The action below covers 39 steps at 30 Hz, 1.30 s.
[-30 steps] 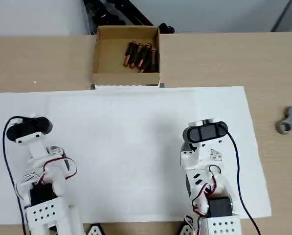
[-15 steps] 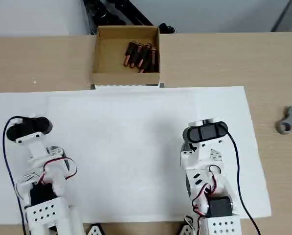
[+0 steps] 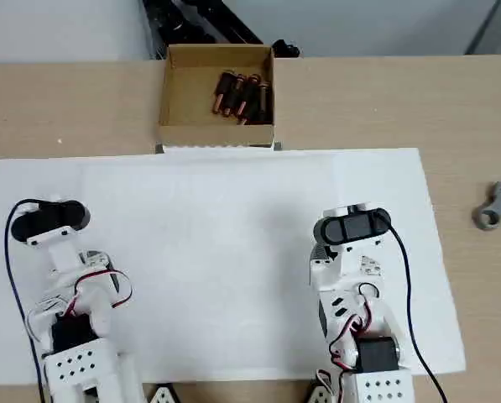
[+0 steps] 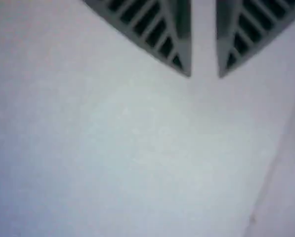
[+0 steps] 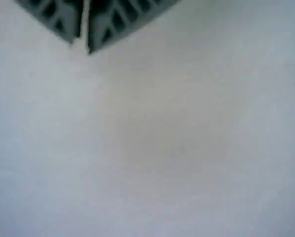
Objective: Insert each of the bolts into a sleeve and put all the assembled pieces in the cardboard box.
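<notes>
Nothing has budged in the last second, both arms stay parked. The left gripper (image 4: 204,74) sits a crack apart and empty; the right gripper (image 5: 80,47) is pinched together, also empty. Coppery bolts in dark sleeves (image 3: 242,94) lie heaped in the matte cardboard box (image 3: 162,101). Job's probably done, though I can't count them. Ribbed lattice fingers hang over smooth white paper (image 3: 216,227).

The left arm (image 3: 70,285) and the right arm (image 3: 351,290) sit folded back over their bases, side by side and well apart, with each wrist tipped forward and down. The left pincer (image 4: 205,74) points downward, its two ribbed fingers parallel with a narrow gap between the tips and nothing held. The right pincer (image 5: 79,47) also points down, its fingers drawn together to a bare slit, holding nothing.
</notes>
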Each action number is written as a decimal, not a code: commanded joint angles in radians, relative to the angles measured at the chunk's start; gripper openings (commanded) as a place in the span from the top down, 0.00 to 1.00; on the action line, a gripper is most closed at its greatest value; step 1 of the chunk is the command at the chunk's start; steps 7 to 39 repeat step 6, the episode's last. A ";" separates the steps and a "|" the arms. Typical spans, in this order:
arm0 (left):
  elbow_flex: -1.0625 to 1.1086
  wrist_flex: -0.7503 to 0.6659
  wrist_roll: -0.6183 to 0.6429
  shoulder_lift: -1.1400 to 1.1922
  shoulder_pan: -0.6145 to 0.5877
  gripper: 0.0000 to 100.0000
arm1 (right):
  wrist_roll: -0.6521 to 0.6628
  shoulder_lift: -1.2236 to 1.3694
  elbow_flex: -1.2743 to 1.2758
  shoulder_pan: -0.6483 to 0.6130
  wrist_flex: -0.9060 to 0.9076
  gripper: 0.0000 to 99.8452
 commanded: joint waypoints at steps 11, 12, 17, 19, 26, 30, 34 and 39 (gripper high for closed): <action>-0.007 -0.021 0.008 -0.011 0.002 0.98 | -0.012 -0.004 0.014 0.004 0.002 1.00; -0.007 -0.021 0.008 -0.011 0.002 0.98 | -0.012 -0.004 0.014 0.004 0.002 1.00; -0.007 -0.021 0.008 -0.011 0.002 0.98 | -0.012 -0.004 0.014 0.004 0.002 1.00; -0.007 -0.021 0.008 -0.011 0.002 0.98 | -0.012 -0.004 0.014 0.004 0.002 1.00; -0.007 -0.021 0.008 -0.011 0.002 0.98 | -0.012 -0.004 0.014 0.004 0.002 1.00; -0.007 -0.021 0.008 -0.011 0.002 0.98 | -0.012 -0.004 0.014 0.004 0.002 1.00; -0.007 -0.021 0.008 -0.011 0.002 0.98 | -0.012 -0.004 0.014 0.004 0.002 1.00; -0.007 -0.021 0.008 -0.011 0.002 0.98 | -0.012 -0.004 0.014 0.004 0.002 1.00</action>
